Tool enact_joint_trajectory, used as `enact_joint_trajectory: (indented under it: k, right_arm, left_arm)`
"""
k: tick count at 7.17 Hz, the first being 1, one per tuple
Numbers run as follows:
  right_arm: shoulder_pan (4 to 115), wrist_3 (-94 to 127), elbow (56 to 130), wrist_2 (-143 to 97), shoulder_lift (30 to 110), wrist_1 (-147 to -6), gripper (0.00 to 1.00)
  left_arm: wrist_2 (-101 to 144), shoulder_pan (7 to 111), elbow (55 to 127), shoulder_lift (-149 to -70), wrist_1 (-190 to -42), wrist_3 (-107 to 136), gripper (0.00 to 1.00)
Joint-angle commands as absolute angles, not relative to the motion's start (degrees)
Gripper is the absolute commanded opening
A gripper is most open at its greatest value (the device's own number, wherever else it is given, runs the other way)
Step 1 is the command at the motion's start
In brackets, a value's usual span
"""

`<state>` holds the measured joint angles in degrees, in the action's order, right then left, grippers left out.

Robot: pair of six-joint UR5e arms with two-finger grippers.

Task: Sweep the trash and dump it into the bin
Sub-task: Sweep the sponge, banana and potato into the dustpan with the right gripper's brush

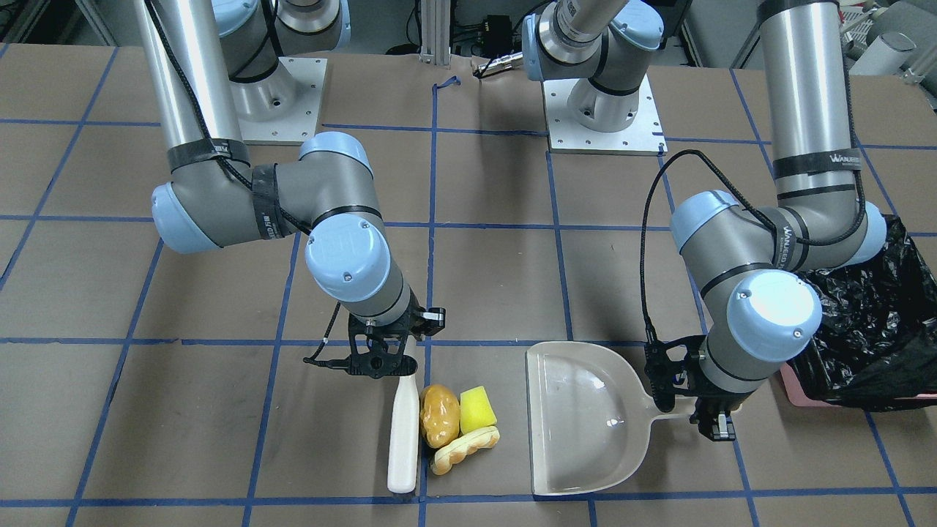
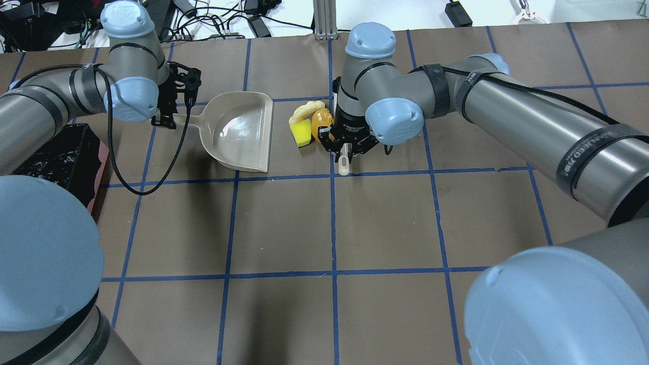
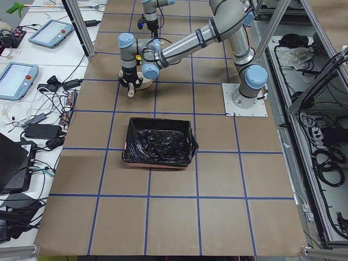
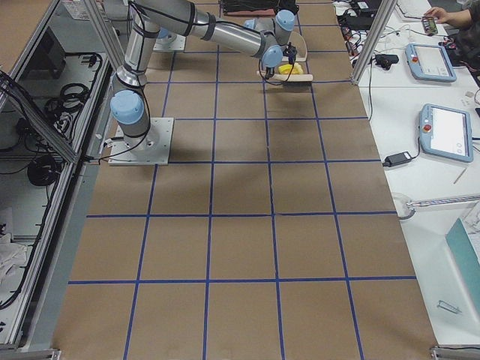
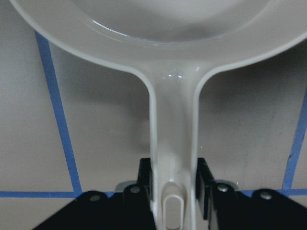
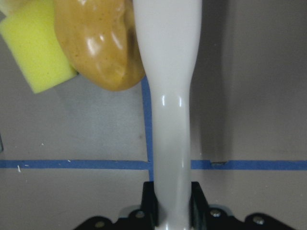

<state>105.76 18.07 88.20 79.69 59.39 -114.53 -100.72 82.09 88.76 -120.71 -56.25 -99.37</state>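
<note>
The trash lies in a cluster on the table: a golden-brown potato lump (image 1: 438, 413), a yellow-green wedge (image 1: 476, 410) and a tan croissant (image 1: 465, 448). My right gripper (image 1: 384, 362) is shut on the handle of a white brush (image 1: 403, 432), whose side touches the potato (image 6: 98, 43). My left gripper (image 1: 695, 406) is shut on the handle (image 5: 173, 143) of the beige dustpan (image 1: 582, 421), which lies flat with its mouth toward the trash, a short gap away. The bin (image 1: 871, 329), lined with a black bag, stands behind my left arm.
The bin also shows in the exterior left view (image 3: 160, 142), on the brown paper table marked with blue tape lines. Both arm bases stand on plates at the table's robot side (image 1: 604, 117).
</note>
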Motion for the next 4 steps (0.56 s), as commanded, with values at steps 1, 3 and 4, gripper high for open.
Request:
enact_joint_trajectory:
  k: [1, 3, 4]
  right_arm:
    - [107.5, 19.5, 86.2, 79.7, 58.4, -114.5, 0.00]
    - [109.2, 20.0, 86.0, 79.7, 58.4, -114.7, 0.00]
    - [109.4, 21.0, 86.0, 79.6, 58.4, -114.6, 0.00]
  left_arm:
    - [-100.7, 82.1, 88.8, -120.4, -56.2, -99.4, 0.09]
    - [-100.7, 82.1, 88.8, -120.5, -56.2, -99.3, 0.09]
    - [-100.6, 82.1, 88.8, -120.5, -56.2, -99.3, 0.09]
